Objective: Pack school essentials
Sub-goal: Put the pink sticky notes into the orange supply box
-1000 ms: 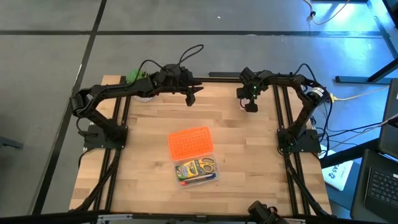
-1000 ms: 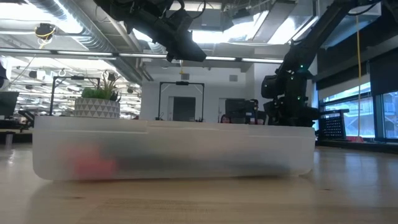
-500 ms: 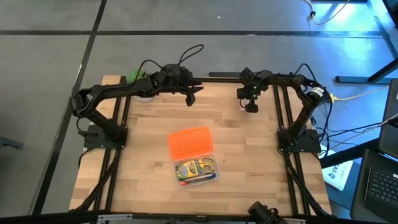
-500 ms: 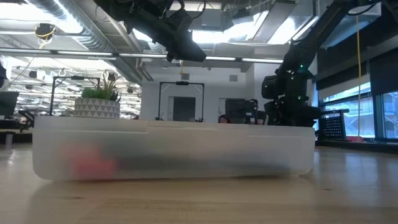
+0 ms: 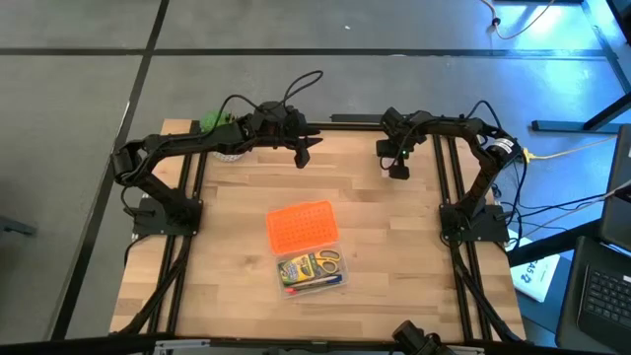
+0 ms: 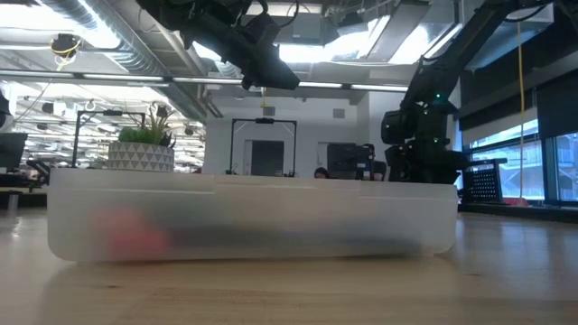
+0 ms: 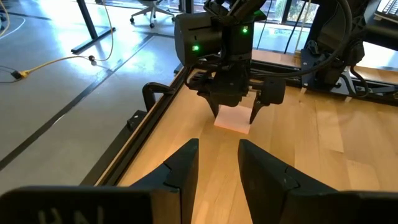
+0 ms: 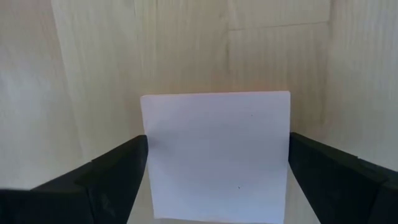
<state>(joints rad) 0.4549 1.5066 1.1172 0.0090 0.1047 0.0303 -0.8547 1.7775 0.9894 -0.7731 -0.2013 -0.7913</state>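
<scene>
A pale pink note pad (image 8: 214, 155) lies flat on the wood near the table's far edge, also visible in the left wrist view (image 7: 233, 121). My right gripper (image 5: 397, 172) (image 8: 217, 174) stands over it, pointing down, shut on it. My left gripper (image 5: 304, 154) (image 7: 217, 165) hangs open and empty in the air to the left of it. The clear case (image 5: 311, 269) (image 6: 253, 217) sits toward the near side. In it lie a green-and-yellow crayon box (image 5: 295, 266), yellow-handled scissors (image 5: 327, 261) and pencils (image 5: 315, 282). My right gripper pinches the note pad between its two fingers, which lie on two opposite side edges (image 8: 144, 149) (image 8: 288, 149). It comes from above, pointing down. The pad sits flat and level in the hold; whether it is off the wood, I cannot tell.
The orange perforated lid (image 5: 301, 226) lies just beyond the clear case, touching it. A green potted plant (image 5: 219, 128) (image 6: 144, 149) stands at the far left corner behind my left arm. Black frame rails (image 5: 187, 227) run along both table sides. Bare wood lies between the pad and the case.
My right gripper has tipped slightly while staying over the note pad.
</scene>
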